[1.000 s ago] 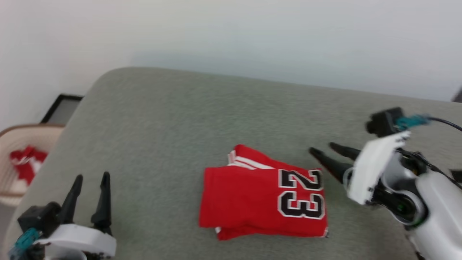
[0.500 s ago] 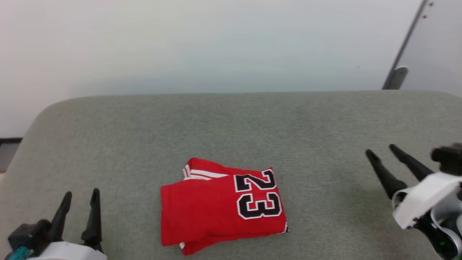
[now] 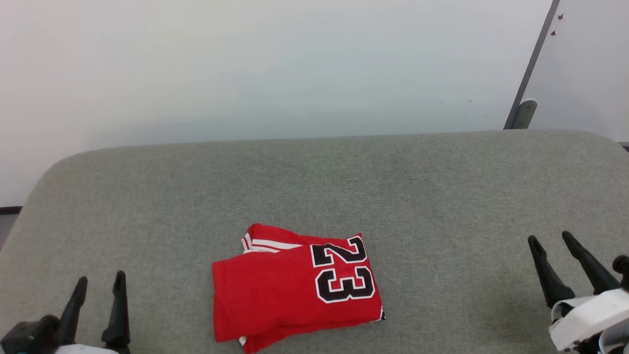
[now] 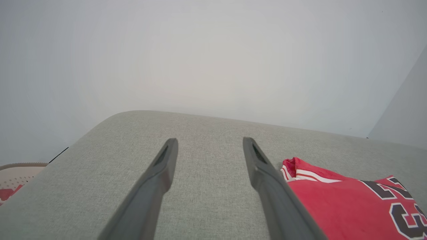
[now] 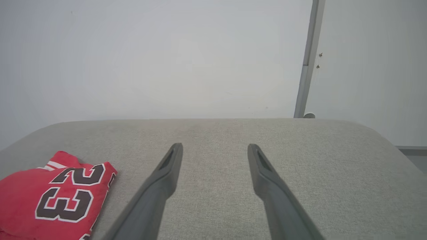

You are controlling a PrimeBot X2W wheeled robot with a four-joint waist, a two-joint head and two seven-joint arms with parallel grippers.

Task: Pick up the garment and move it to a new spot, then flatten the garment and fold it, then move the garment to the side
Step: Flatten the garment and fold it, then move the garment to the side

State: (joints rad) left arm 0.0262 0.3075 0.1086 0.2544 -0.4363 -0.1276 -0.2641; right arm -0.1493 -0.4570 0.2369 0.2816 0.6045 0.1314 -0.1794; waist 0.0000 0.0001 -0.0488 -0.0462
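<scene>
The red jersey (image 3: pixel 295 290) is lying folded into a rough rectangle on the grey fabric-covered surface (image 3: pixel 314 187), a bit left of centre and close to the near edge in the head view. The black "23" faces up on its right half, turned sideways. A bit of red-white striped trim pokes out at the far-left corner, and a sliver of white peeks from under the near edge.

Nothing is holding it. The left gripper (image 3: pixel 100 278) sits low at the left, fingers spread wide with nothing between them, well apart from the jersey. Its body is mostly chopped off by the bottom edge. The right gripper (image 3: pixel 549 237) is way over on the right, also gaping wide and empty, with its white housing cut off at the corner.

In the left wrist view one dark finger covers the jersey's left edge, and the frame clips the "23". The right wrist view clips the jersey at the left and bottom. A pale basket (image 4: pixel 13 173) peeks in at the left wrist view's lower left, with something red inside that I can't make out. Plain pale wall (image 3: pixel 245 64) behind.
</scene>
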